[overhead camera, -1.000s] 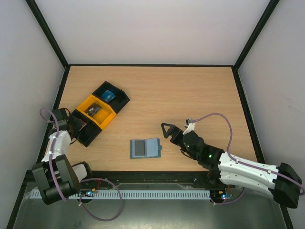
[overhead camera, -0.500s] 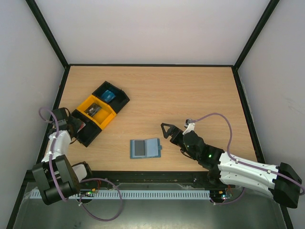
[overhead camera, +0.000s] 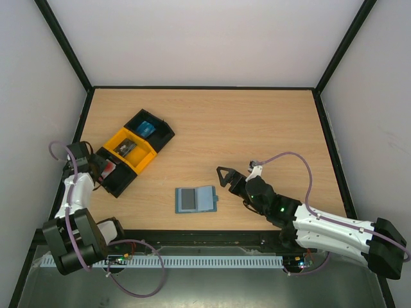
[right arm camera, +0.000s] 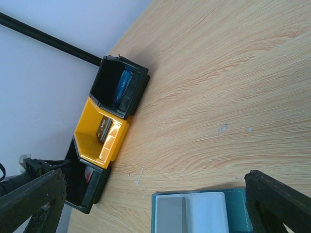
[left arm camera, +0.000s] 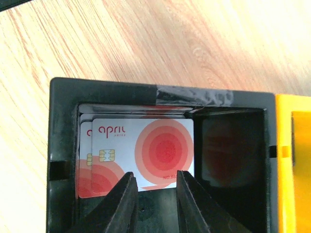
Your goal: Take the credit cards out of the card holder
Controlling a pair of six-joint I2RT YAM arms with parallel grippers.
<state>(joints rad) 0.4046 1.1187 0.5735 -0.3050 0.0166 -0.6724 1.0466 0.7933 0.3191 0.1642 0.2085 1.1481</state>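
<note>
Hanging over the black tray (left arm camera: 63, 121) at the lower left of the top view, the left gripper (left arm camera: 155, 175) is holding its fingers a little apart, clamped on nothing. The gap looks too slack for a grip, so I judge this the start of a pick rather than a drop-off. A white credit card (left arm camera: 146, 145) with red rings is standing on edge inside that tray, its long axis running left to right across the wrist view, chip toward the left, print upright. A second card (left arm camera: 83, 170) is peeking out behind it at the left. The card holder (overhead camera: 196, 199) is lying open and flat at the lower middle of the top view, long axis across the frame. A dark grey card (overhead camera: 187, 199) is sitting in its left half. The right gripper (overhead camera: 223, 178) is hovering just right of the holder, fingers spread wide and empty, probably waiting there to reach that card.
</note>
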